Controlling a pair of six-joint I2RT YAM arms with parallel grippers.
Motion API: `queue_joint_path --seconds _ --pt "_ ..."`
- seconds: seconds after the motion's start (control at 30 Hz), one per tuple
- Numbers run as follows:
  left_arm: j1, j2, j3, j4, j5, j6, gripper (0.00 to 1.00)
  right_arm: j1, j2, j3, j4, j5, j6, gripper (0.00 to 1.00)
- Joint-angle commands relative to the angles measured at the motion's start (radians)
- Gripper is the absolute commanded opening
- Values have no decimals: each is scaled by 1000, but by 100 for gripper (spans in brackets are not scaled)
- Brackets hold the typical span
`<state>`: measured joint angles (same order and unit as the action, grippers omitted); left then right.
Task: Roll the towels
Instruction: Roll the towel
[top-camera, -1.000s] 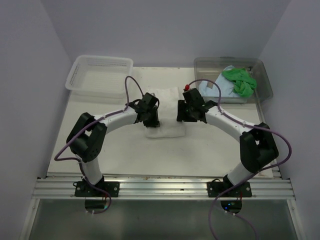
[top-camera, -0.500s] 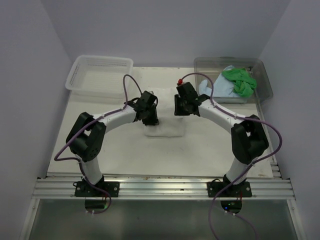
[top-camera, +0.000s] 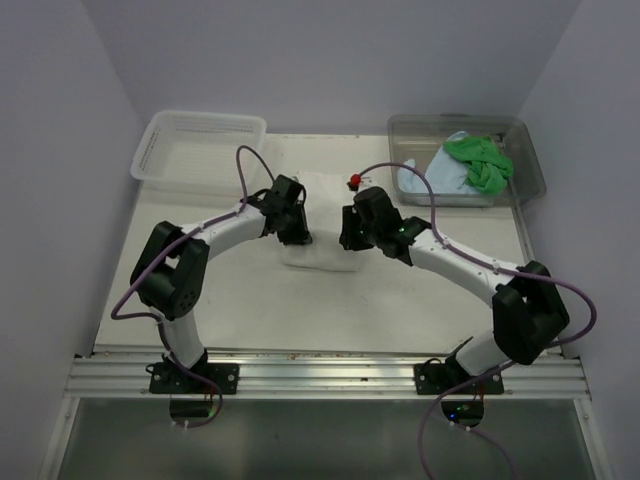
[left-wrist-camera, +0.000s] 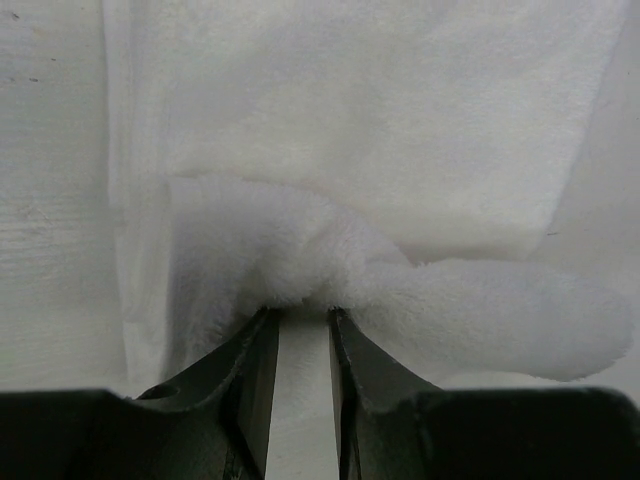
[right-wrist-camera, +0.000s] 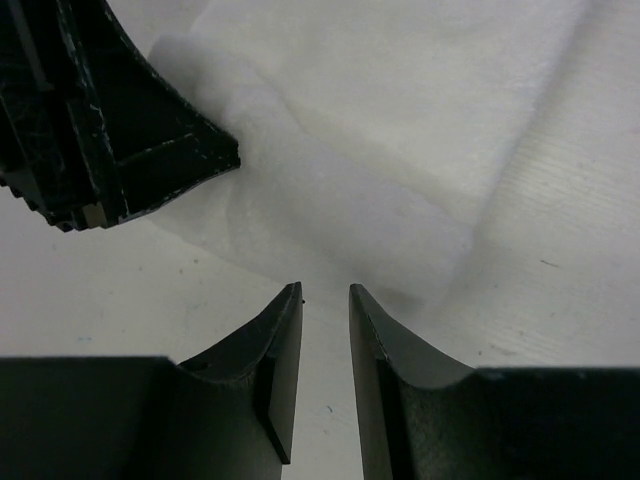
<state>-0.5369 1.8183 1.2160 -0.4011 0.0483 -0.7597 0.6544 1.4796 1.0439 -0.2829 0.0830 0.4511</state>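
Note:
A white towel (top-camera: 325, 200) lies mid-table between my two grippers, its near edge rolled into a fluffy lump (left-wrist-camera: 300, 250). My left gripper (top-camera: 297, 236) (left-wrist-camera: 300, 312) has narrow-set jaws, and the tips are sunk into that lump, pinching it. At the towel's near right edge (right-wrist-camera: 380, 130), my right gripper (top-camera: 348, 240) (right-wrist-camera: 324, 292) holds its jaws a small gap apart over bare table with nothing between them. The left gripper's body (right-wrist-camera: 110, 130) shows in the right wrist view. A green towel (top-camera: 480, 162) and a light blue towel (top-camera: 428, 180) sit in the clear tub.
A clear plastic tub (top-camera: 530, 165) stands at the back right and a white lattice basket (top-camera: 200, 150) at the back left. Purple cables loop over both arms. Grey walls close in the table on three sides.
The right arm has risen a little and turned, and its jaws have narrowed. The left gripper has moved away from the bases, taking the towel's near edge with it.

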Motion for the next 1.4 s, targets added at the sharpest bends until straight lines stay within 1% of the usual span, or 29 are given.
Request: queue_joint_path --seconds 0.0,0.17,0.33,0.47,0.63,0.73,0.8,0.97,1.1,1.23,1.37 --pt "12 10 42 24 13 36 30 17 79 41 37 -29 -22 29" --pt "20 10 30 28 28 49 30 10 186 168 -18 -3 -103 29" --pt "23 12 40 21 45 88 29 -27 310 264 -35 -8 -123 29" --pt "31 32 63 13 54 102 29 -33 380 288 -41 -14 -117 29" --pt "43 84 86 21 74 115 29 -32 439 260 -6 -15 -86 29" --pt "52 101 91 21 94 119 29 -33 427 233 1 11 -62 27" --pt "54 102 91 22 96 122 29 -33 366 211 19 18 -51 28" --pt "58 116 97 8 105 137 29 -35 257 229 -10 47 -60 29" --pt "61 115 93 1 111 141 28 -30 159 199 -13 8 -77 31" --pt "64 121 91 2 117 138 28 -18 142 151 -16 -43 -98 32" --pt "69 127 91 2 122 138 28 10 160 133 -4 -80 -141 32"
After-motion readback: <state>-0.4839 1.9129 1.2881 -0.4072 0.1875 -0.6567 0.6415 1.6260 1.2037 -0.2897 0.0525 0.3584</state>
